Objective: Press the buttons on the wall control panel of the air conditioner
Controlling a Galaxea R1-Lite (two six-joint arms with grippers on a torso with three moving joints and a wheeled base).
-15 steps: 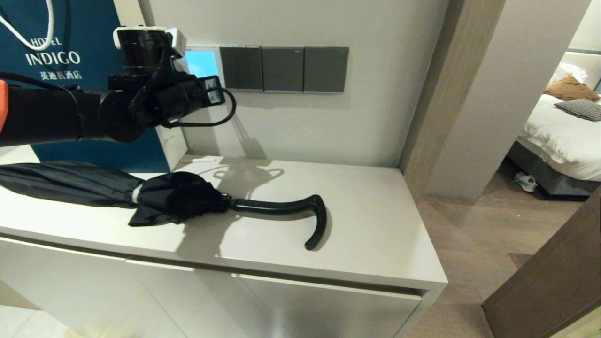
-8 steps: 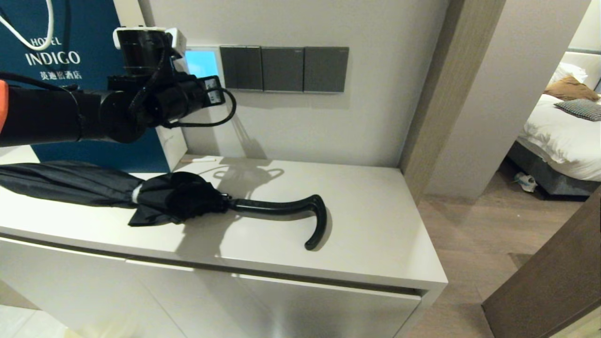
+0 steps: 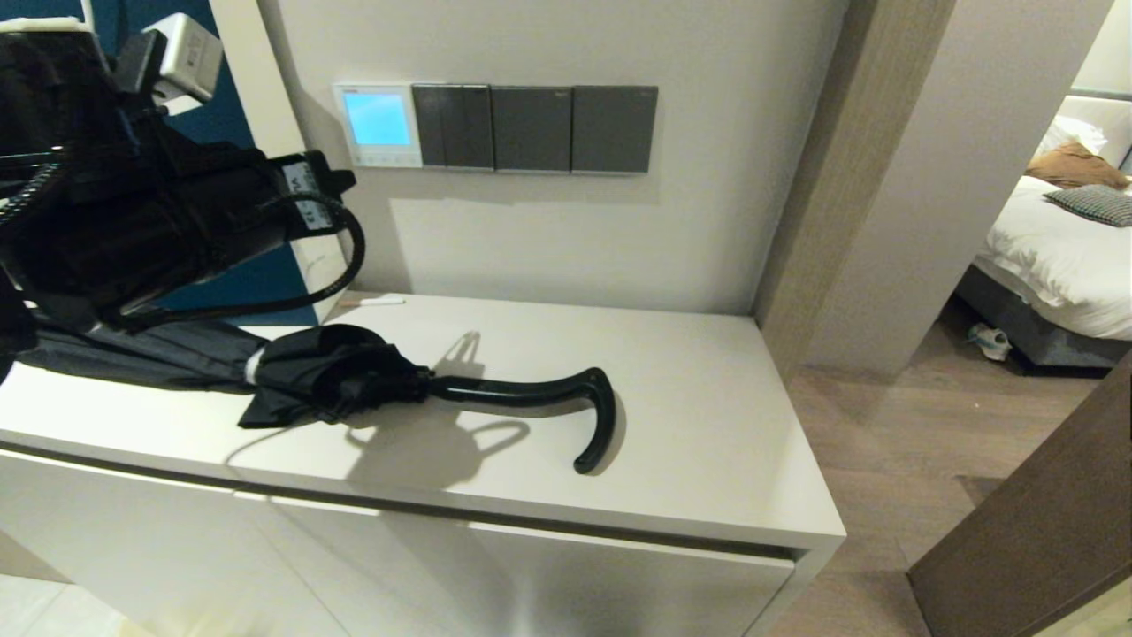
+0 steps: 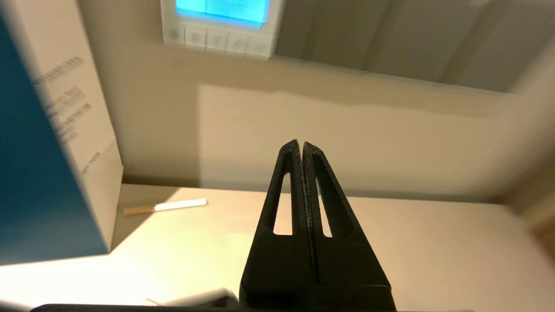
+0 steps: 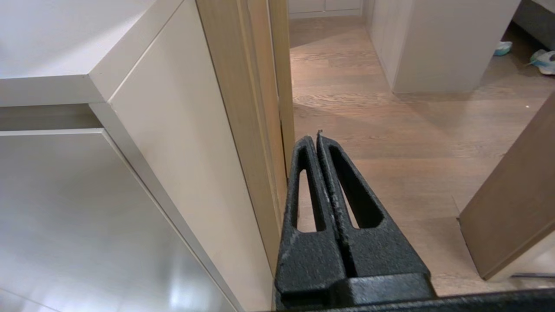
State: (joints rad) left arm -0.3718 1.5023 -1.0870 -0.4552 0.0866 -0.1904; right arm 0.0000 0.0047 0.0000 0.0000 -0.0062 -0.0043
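The white thermostat (image 3: 378, 125) is on the wall, its screen lit light blue. The row of pale buttons (image 3: 380, 161) runs along its lower edge. Both also show in the left wrist view, the thermostat (image 4: 222, 19) with the buttons (image 4: 217, 41). My left arm (image 3: 177, 221) is at the left, drawn back from the wall. My left gripper (image 4: 302, 143) is shut and empty, well short of the wall and lower than the buttons. My right gripper (image 5: 315, 138) is shut and empty, low beside the cabinet's right side, out of the head view.
Three dark grey switch plates (image 3: 535, 128) sit right of the thermostat. A black umbrella (image 3: 336, 376) lies across the white cabinet top (image 3: 707, 425). A blue hotel bag (image 4: 43, 143) stands at the left by the wall, with a small white stick (image 4: 173, 206) beside it.
My left arm has pulled back from the thermostat, away from the wall and to the left. The whole thermostat, partly covered before, now shows. The umbrella has not moved.
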